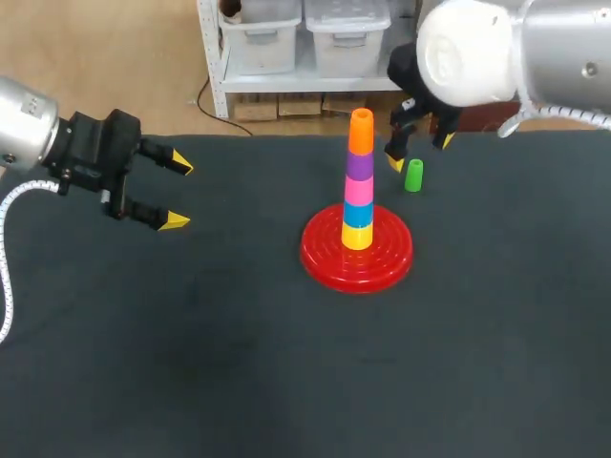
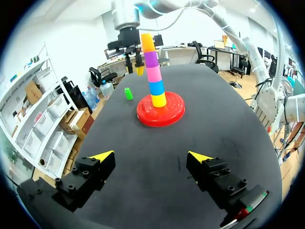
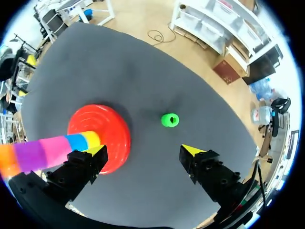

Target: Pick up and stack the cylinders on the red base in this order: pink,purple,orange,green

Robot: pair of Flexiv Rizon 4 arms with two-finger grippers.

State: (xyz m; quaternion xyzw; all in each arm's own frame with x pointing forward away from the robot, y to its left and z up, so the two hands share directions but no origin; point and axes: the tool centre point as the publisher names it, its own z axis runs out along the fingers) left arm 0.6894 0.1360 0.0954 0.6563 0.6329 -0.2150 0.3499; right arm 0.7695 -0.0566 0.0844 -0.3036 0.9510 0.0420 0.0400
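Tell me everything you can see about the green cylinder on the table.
The green cylinder is small, bright green and looks like smooth plastic. The right wrist view shows an opening in its top end, so it appears hollow. It stands upright and alone on the dark table, apart from the red base. The right gripper hangs open above it without touching it. Only the table touches it.

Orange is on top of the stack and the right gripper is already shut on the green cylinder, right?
Not quite. The right gripper is open; the green cylinder sits on the table ahead of its fingers, untouched, as the right wrist view shows. The orange cylinder is indeed on top.
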